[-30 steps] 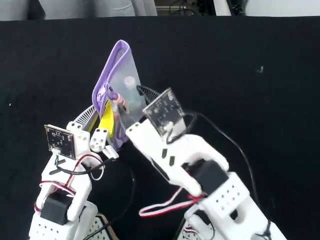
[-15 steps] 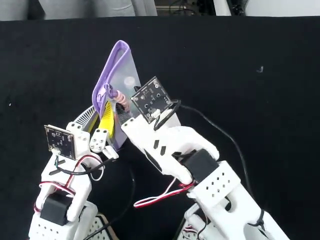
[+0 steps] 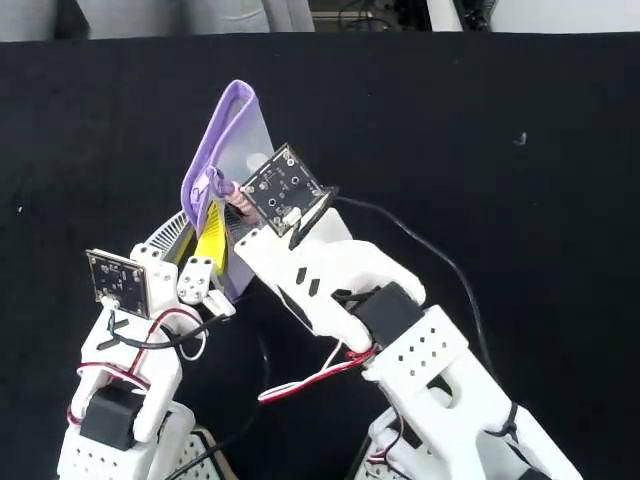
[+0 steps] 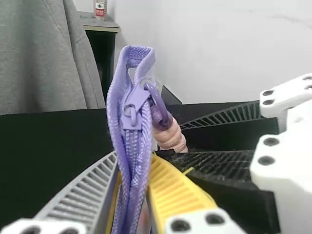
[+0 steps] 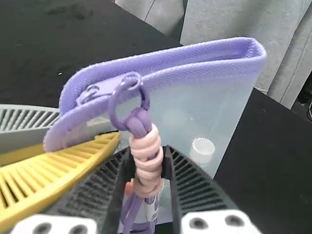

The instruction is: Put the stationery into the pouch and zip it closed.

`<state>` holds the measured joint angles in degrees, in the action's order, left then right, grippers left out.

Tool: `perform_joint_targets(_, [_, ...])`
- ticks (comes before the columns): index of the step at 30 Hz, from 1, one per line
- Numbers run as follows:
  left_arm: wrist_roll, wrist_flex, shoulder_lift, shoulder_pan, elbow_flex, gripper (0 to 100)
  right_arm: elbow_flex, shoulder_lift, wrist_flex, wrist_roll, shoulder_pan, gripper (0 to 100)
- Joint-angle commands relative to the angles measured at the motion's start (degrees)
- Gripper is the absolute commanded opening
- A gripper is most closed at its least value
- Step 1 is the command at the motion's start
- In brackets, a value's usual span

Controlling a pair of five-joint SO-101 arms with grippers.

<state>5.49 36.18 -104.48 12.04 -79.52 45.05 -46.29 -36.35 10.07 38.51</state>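
Note:
A purple-zippered pouch (image 3: 240, 140) with clear sides stands on edge on the black table. My left gripper (image 3: 205, 232) is shut on its near end, the yellow finger (image 4: 175, 195) and grey finger (image 4: 78, 200) pressing the zipper band (image 4: 131, 146). The slider (image 4: 134, 105) sits near that held end. From its ring (image 5: 126, 97) hangs a pink cord pull (image 5: 146, 156). My right gripper (image 5: 146, 175) is shut on this cord, with a black finger (image 5: 97, 190) on each side. In the high view the right gripper (image 3: 240, 205) is beside the pouch. A white cap (image 5: 202, 148) shows inside the pouch.
The black table (image 3: 480, 160) stretches wide to the right and behind the pouch. Both arm bases crowd the near edge, with loose red and white cables (image 3: 310, 378) between them. Grey fabric (image 5: 234, 24) hangs beyond the table's far edge.
The right arm's wrist has swung left and farther in toward the pouch's zipper. The pouch has leaned slightly left. The left arm has stayed in place.

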Motion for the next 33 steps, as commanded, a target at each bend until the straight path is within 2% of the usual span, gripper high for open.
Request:
perform_joint_targets(1, [0.53,0.88,0.00,-0.84,0.92,3,-3.38,-0.04,0.62,0.79,0.44,2.3])
perform_joint_targets(8, [0.44,0.88,0.00,-0.57,0.92,3,-4.62,-0.31,0.44,0.79,0.18,1.1])
perform_joint_targets(12, [0.44,2.29,0.00,-0.40,1.45,3,-8.31,-0.31,0.26,5.45,0.09,1.1])
perform_joint_targets(16, [0.18,2.37,0.00,-0.40,1.19,3,-15.96,0.13,-4.22,7.47,0.09,1.1])
perform_joint_targets(25, [0.18,2.46,0.00,-0.40,1.10,3,-26.86,0.22,-9.05,7.65,-7.91,1.1])
perform_joint_targets(33, [0.18,3.43,-0.09,-0.40,1.45,3,-30.90,6.99,-8.79,8.53,-9.14,1.1])
